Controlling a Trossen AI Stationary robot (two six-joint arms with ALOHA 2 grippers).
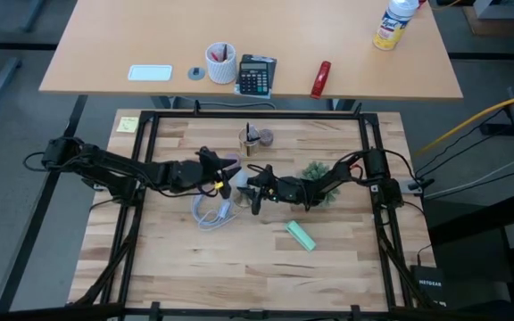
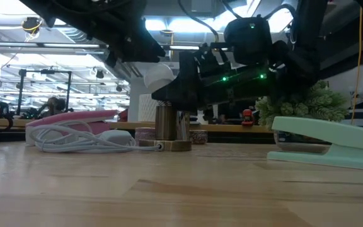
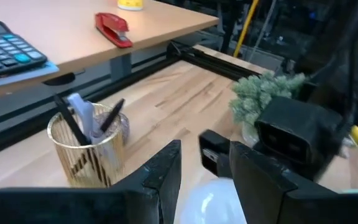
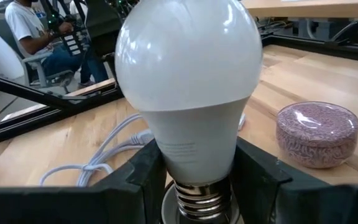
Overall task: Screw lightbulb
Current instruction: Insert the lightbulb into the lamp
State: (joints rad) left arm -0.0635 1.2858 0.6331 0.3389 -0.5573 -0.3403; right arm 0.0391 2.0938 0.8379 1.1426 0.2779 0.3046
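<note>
One lightbulb (image 4: 188, 87) stands upright mid-table, gripped at the neck between both fingers of the right gripper (image 4: 194, 180). Left gripper (image 3: 205, 180) fingers part-open above its dome; contact unclear.

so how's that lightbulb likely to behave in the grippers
The lightbulb looks glossy and rounded, so it may slip if gripped on the dome. The right gripper clamps its narrower neck, probably steadier. It's likely light and fragile, so squeeze gently.
</note>
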